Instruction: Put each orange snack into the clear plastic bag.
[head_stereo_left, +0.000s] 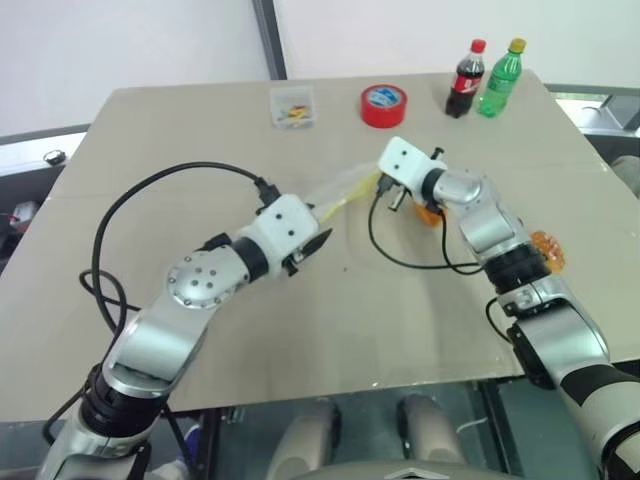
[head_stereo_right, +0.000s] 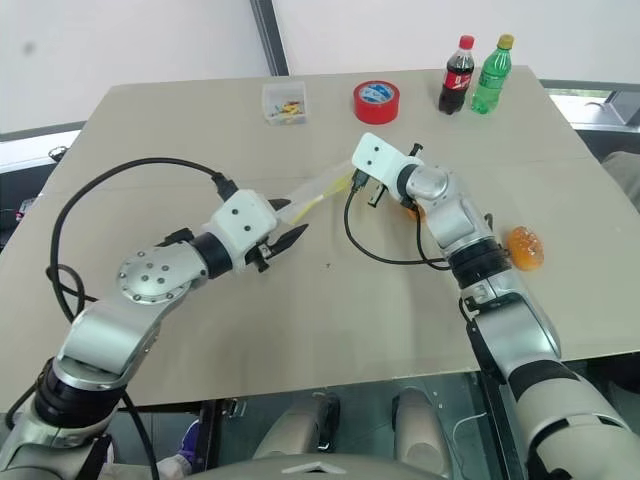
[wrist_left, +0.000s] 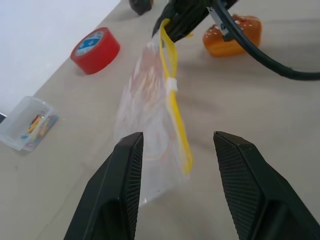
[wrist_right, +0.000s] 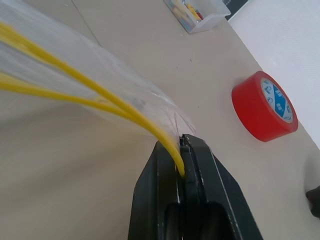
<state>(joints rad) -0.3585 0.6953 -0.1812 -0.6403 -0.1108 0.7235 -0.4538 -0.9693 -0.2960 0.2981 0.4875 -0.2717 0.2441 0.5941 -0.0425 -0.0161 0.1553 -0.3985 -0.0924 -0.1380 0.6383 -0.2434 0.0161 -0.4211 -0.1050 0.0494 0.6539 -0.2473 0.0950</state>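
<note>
Right gripper (wrist_right: 182, 145) pinched tight on the yellow closure strip at one end of the clear plastic bag (wrist_left: 150, 115); bag held off the table (head_stereo_left: 150, 150), long axis running from the right gripper back toward the left gripper (wrist_left: 177, 185). Left gripper parted to roughly half spread, holding nothing; free end of the bag hanging just ahead of and between its fingers (wrist_left: 125, 170), not touching either one as far as can be judged.

Two orange snacks outside the bag: near orange snack (wrist_left: 232, 35) on the table just beside and below the right gripper, partly hidden by the right wrist in the head views; far orange snack (head_stereo_right: 526, 247) on the table beside the right forearm, well apart from the bag mouth.

Governing relation for the next move: bag mouth strung along the line between the grippers; both snacks on the right-hand side of that line. Likely requirement: close left gripper on the free edge to spread the mouth. Risk: slack film folding shut.
</note>
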